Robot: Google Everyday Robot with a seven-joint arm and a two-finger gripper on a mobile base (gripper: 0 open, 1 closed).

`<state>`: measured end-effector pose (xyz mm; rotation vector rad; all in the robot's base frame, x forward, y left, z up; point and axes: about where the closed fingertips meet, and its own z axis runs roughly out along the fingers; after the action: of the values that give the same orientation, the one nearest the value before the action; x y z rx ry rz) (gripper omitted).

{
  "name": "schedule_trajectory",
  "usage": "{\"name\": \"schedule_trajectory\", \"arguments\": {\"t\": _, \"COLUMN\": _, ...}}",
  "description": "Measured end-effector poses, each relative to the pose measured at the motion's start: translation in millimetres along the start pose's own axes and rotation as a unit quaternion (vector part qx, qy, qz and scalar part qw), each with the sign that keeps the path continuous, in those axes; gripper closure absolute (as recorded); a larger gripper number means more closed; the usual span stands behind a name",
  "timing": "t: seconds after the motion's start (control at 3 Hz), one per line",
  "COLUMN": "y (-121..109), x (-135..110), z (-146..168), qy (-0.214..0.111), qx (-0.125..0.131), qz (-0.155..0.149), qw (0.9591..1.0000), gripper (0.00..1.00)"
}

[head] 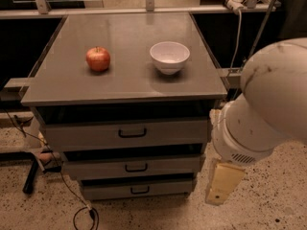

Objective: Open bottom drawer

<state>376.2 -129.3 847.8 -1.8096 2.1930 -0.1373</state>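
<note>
The bottom drawer (110,190) is the lowest and narrowest of three grey drawers in a grey metal cabinet, with a small black loop handle (140,190) at its centre. Its front sits flush and closed, recessed under the middle drawer (96,168). My gripper (223,185), a cream-coloured piece, hangs down from the big white arm (268,104) at the right. It is to the right of the cabinet, at about the height of the cabinet top and clear of it.
The widest top drawer (86,135) is also closed. A red apple (98,59) and a white bowl (169,57) stand on the cabinet top (124,37). Cables (72,200) and a black leg (31,176) lie on the speckled floor at the left.
</note>
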Motion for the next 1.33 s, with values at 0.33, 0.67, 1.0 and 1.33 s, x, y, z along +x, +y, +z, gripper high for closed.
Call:
{"name": "schedule_trajectory", "arguments": {"t": 0.33, "y": 0, "x": 0, "z": 0, "qy": 0.000, "qx": 0.000, "qz": 0.000, "qw": 1.0000, "gripper": 0.00}}
{"name": "schedule_trajectory", "arguments": {"t": 0.67, "y": 18, "x": -7, "z": 38, "qy": -0.007, "qx": -0.023, "qz": 0.016, "qw": 0.9996, "gripper": 0.00}}
{"name": "schedule_trajectory", "arguments": {"t": 1.0, "y": 53, "x": -18, "z": 117, "qy": -0.005, "qx": -0.060, "qz": 0.040, "qw": 0.9974, "gripper": 0.00}}
{"name": "schedule_trajectory", "arguments": {"t": 1.33, "y": 83, "x": -21, "z": 194, "qy": -0.005, "qx": -0.086, "qz": 0.077, "qw": 0.9933, "gripper": 0.00}}
